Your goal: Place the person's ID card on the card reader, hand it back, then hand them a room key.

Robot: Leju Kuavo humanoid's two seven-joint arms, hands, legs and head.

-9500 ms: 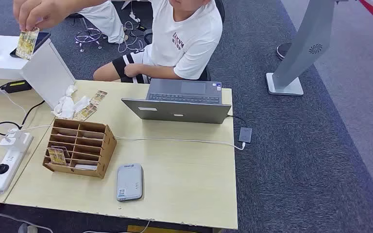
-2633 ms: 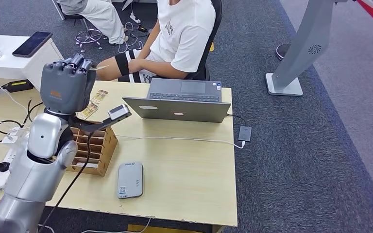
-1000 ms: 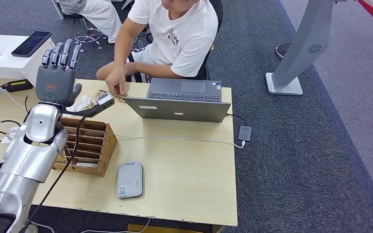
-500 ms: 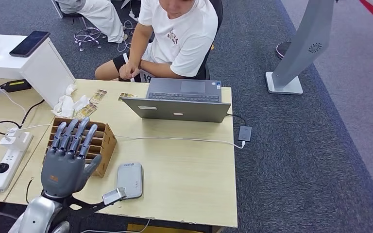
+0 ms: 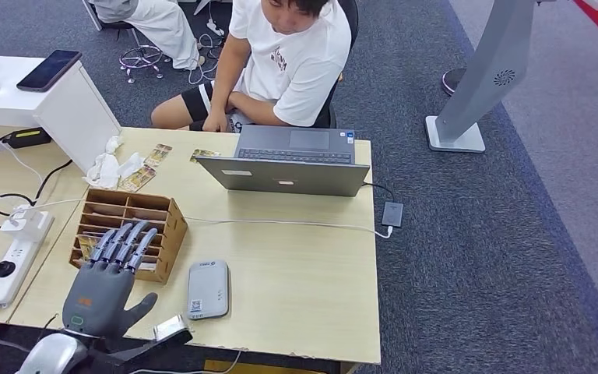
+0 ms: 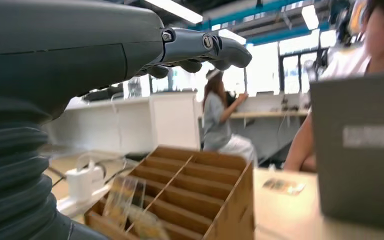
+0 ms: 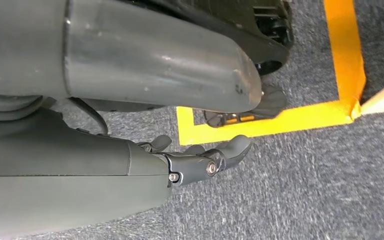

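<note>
My left hand (image 5: 105, 287) hovers open over the table's front left edge, fingers spread and pointing at the wooden card organizer (image 5: 136, 222). It holds nothing. In the left wrist view its fingers (image 6: 206, 46) stretch above the organizer (image 6: 195, 192), where a patterned card (image 6: 123, 196) stands in a slot. A patterned card (image 5: 204, 155) lies flat on the table by the laptop's left corner, in front of the seated person (image 5: 296, 54). The grey card reader (image 5: 207, 290) lies just right of my left hand. My right hand (image 7: 200, 159) hangs over the carpet, fingers loosely bent and empty.
An open laptop (image 5: 288, 165) stands at the table's back, its cable running to a small box (image 5: 392, 215) off the right edge. More cards (image 5: 146, 168) and crumpled tissue (image 5: 109, 167) lie at the back left. A power strip (image 5: 8, 265) sits left.
My left hand has dropped from near the person at the back of the table to the front edge. The person laid a card by the laptop and drew the hand back.
</note>
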